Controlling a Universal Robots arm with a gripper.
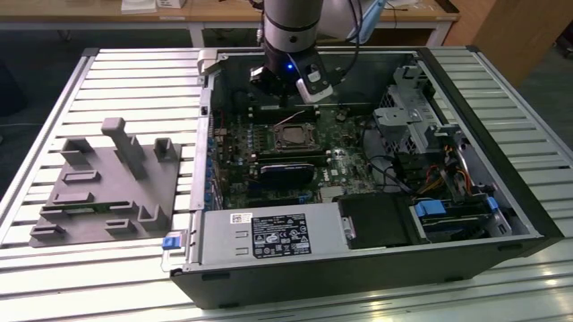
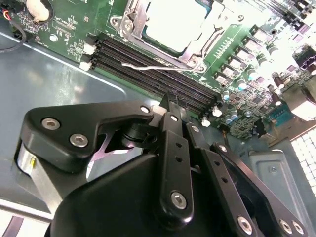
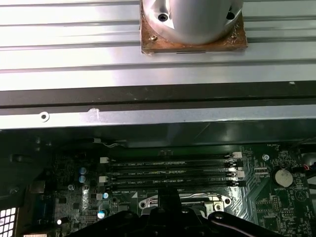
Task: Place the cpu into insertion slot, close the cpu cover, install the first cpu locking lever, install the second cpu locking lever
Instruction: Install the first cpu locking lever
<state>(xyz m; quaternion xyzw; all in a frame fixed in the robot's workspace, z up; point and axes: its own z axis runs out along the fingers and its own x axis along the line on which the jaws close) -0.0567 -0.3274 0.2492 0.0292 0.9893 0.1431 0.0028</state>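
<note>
In the open computer case, the cpu (image 1: 294, 137) (image 2: 174, 23) lies in the insertion slot (image 1: 293, 127), pale face up. The silvery cpu cover (image 2: 197, 49) frames it, lying flat around the chip. A thin silvery locking lever (image 2: 143, 66) sticks out across the black memory slots (image 2: 148, 74). My gripper (image 1: 284, 104) (image 2: 170, 98) (image 3: 170, 195) hangs just above those slots, beside the socket on the side toward the case's far wall. Its fingers are shut together with nothing between them, and the tip is close to the loose lever's end.
A grey moulded fixture (image 1: 107, 181) sits on the slatted table at the exterior view's left. Inside the case are a black heatsink block (image 1: 288, 173), the power supply (image 1: 259, 235), a drive cage (image 1: 407, 121) and cables (image 1: 439, 178). The case's far wall (image 3: 158, 113) stands close behind the gripper.
</note>
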